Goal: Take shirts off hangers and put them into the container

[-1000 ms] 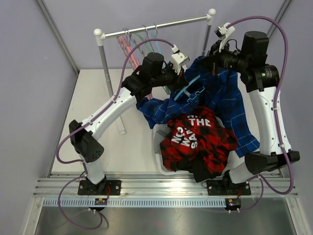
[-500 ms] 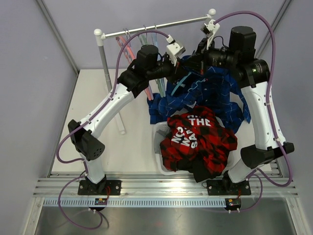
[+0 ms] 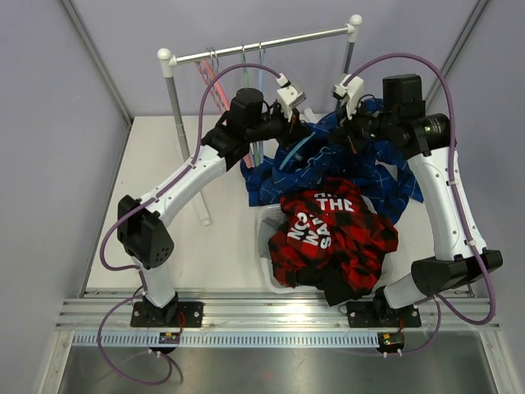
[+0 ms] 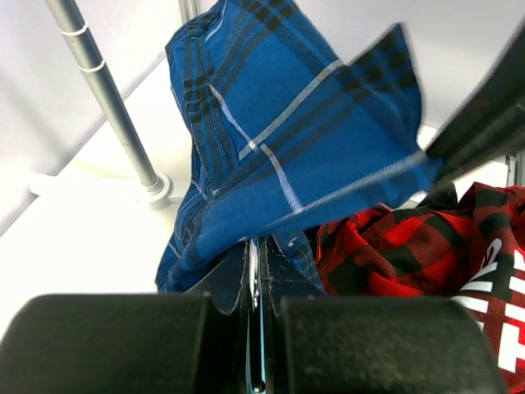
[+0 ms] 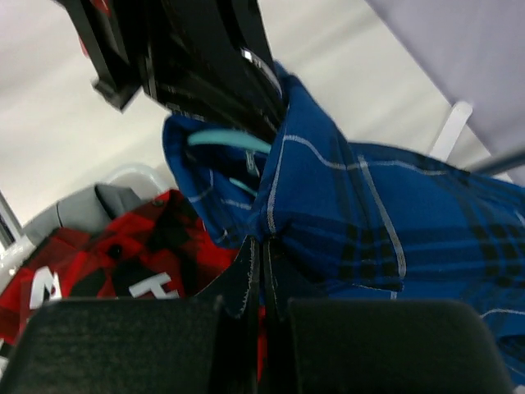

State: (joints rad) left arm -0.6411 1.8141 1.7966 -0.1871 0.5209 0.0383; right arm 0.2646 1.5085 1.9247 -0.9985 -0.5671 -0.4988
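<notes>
The job looks close to done, with 1 shirt left to deal with. The red shirt (image 3: 332, 238) lies heaped on top of the basket (image 3: 264, 238), white lettering up. A black shirt (image 3: 349, 287) pokes out beneath it at the near edge. In the right wrist view a grey shirt (image 5: 102, 201) shows beside the red one, so 3 of the 4 seem to be in. Bare hangers (image 3: 212, 78) hang on the rail (image 3: 262, 43) at the back of the worktop (image 3: 164, 213).

The blue shirt (image 3: 283, 176) is the 1 in hand. It is off the rail and hangs in the air behind the basket, its lower folds drooping toward the red shirt. Both arms hold it up. The left tool (image 4: 256, 271) is pinched tight on a teal hanger. The right tool (image 5: 261, 271) is clamped on a fold of blue cloth, with no gap between its fingers.

The teal hanger (image 5: 225, 139) is inside the blue shirt near the collar, so that shirt is not yet free. By my reckoning, what is left is to work the hanger out, drop the blue shirt into the basket on the pile, and put the hanger aside. The basket is already full to overflowing, so the last shirt may spill over the rim.
</notes>
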